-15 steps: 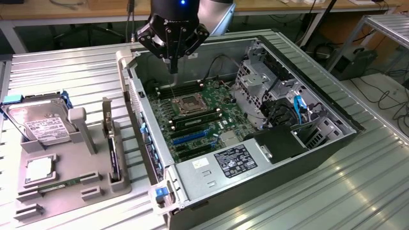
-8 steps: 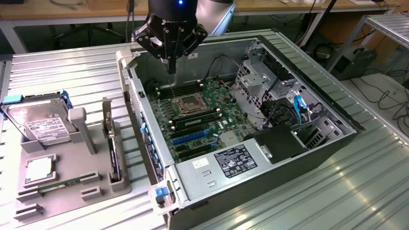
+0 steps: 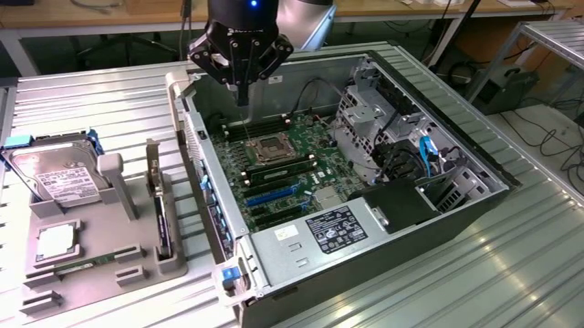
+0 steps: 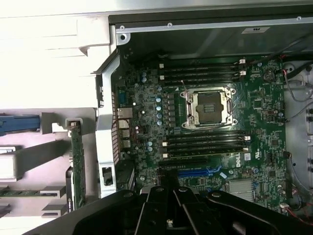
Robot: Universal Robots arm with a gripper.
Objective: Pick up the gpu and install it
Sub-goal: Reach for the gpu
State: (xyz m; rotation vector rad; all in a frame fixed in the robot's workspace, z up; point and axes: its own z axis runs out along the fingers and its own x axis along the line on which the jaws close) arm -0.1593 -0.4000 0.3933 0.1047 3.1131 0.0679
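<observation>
Evidently the gpu (image 3: 161, 212) has not been lifted; it stands on its long edge in a slot of the grey fixture tray (image 3: 100, 273), just beside the open computer case (image 3: 474, 198) on the exterior view's left, with its silver end bracket (image 3: 152, 160) pointing away from the camera. In the wrist view the gpu (image 4: 76, 161) shows edge-on as a narrow green strip.

It looks light and stiff, but fragile; the board and its components would not take a hard squeeze or any bending. The safest hold is probably across the thin upper edge near the middle, so the card hangs level; the bracket end is likely a little heavier.

On the same tray a hard drive (image 3: 57, 174) sits in its own cradle; a memory stick (image 3: 87, 263) lies flat nearer the camera. Inside the case the motherboard (image 3: 301, 171) lies exposed, with blue expansion slots (image 3: 273, 197) free.

The gripper (image 3: 242, 96) hangs above the far corner of the case, well apart from the card; its jaws appear pressed together on nothing.
</observation>
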